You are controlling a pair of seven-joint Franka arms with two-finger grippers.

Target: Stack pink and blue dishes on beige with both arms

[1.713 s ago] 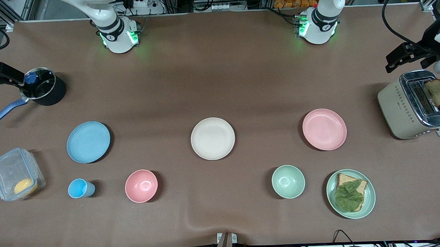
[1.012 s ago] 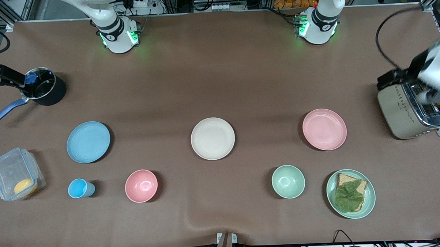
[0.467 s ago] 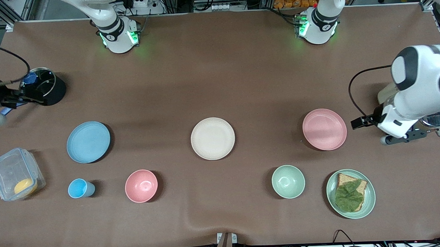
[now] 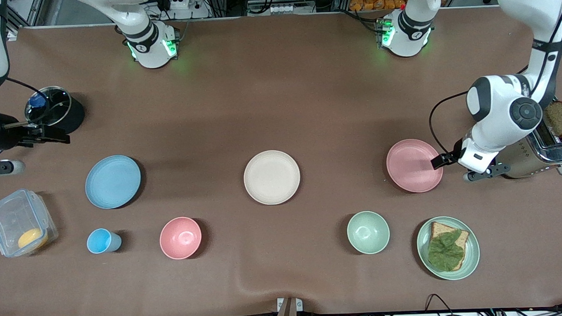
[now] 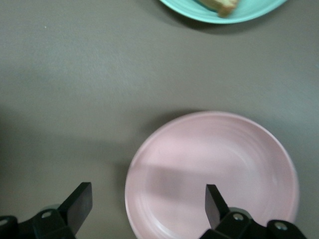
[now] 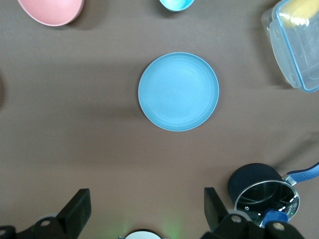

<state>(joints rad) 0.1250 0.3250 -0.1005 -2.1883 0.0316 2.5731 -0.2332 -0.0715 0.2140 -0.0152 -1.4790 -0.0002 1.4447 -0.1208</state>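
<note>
The cream-beige plate (image 4: 272, 177) lies bare at the table's middle. Toward the left arm's end lies the pale pink plate (image 4: 410, 166) (image 5: 214, 174). My left gripper (image 4: 442, 161) (image 5: 147, 205) hangs open, low over that plate's rim on the toaster's side, with the rim between its spread fingers and nothing held. The light blue plate (image 4: 113, 181) (image 6: 178, 91) rests toward the right arm's end. Up high beside the black pot, my right gripper (image 4: 51, 134) (image 6: 147, 211) is open and empty, apart from the blue plate.
A black pot with a glass lid (image 4: 55, 110) and a clear lidded box (image 4: 21, 222) sit at the right arm's end. A toaster with bread (image 4: 540, 144) stands by the left arm. Nearer the camera are a blue cup (image 4: 101, 241), pink bowl (image 4: 180, 237), green bowl (image 4: 368, 232) and a green plate with a sandwich (image 4: 447, 248).
The left arm swung in from over the toaster and lowered its gripper to the pink plate's rim. The right arm came down and shifted inward beside the pot. No plate has moved.
</note>
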